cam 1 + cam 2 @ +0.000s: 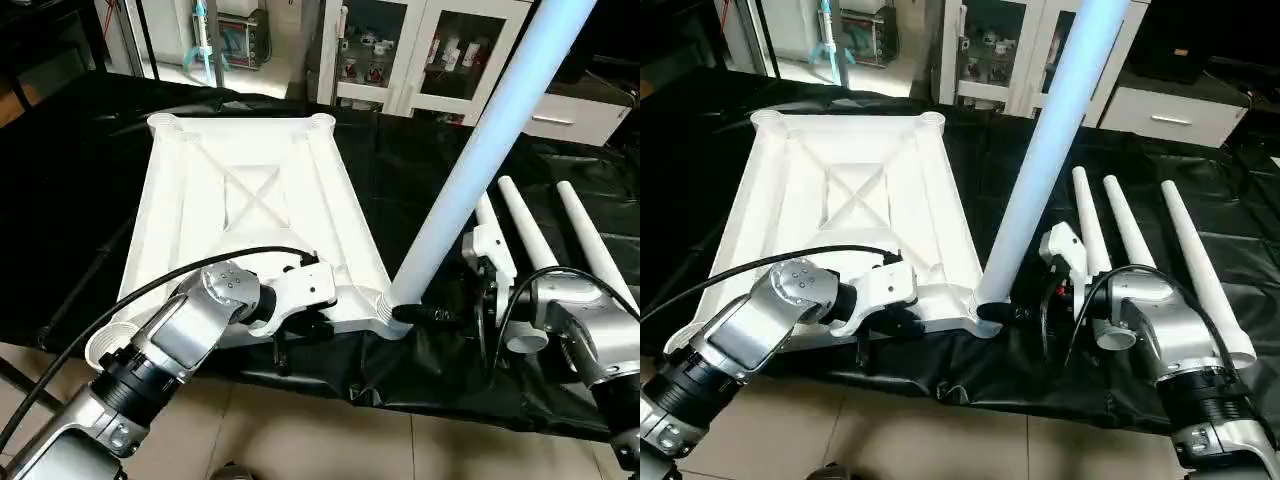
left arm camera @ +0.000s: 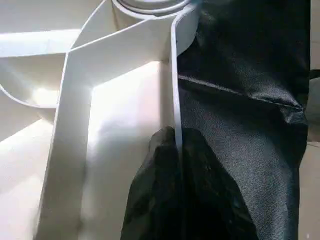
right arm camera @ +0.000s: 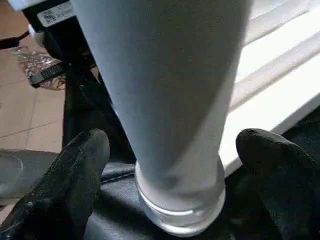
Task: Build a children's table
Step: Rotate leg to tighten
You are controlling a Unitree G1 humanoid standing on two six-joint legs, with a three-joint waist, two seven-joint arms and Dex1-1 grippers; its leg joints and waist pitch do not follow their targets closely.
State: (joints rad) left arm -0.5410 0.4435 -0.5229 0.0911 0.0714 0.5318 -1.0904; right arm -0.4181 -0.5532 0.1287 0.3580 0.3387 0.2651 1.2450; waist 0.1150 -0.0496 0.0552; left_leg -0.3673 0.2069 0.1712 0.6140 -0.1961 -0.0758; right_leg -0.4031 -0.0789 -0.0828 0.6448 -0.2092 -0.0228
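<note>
The tabletop [image 1: 250,215] lies underside up on the table [image 1: 90,200]. One leg [image 1: 490,140] stands in its near right corner socket; three legs [image 1: 1130,225] lie right of it.

Both forearms are built of brushed silver cylinders with black ribbed collars between the segments. The left forearm [image 1: 165,345] ends in a rounded silver wrist joint with small screw holes, followed by a white plastic housing [image 1: 300,290]; a black cable [image 1: 130,300] arcs over that joint. Right of the tabletop [image 1: 250,200], the right forearm [image 1: 1170,335] carries the same silver casing, a looping black cable and a white bracket [image 1: 1065,245]. The fingers [image 3: 65,185] are matte black and rounded.
</note>
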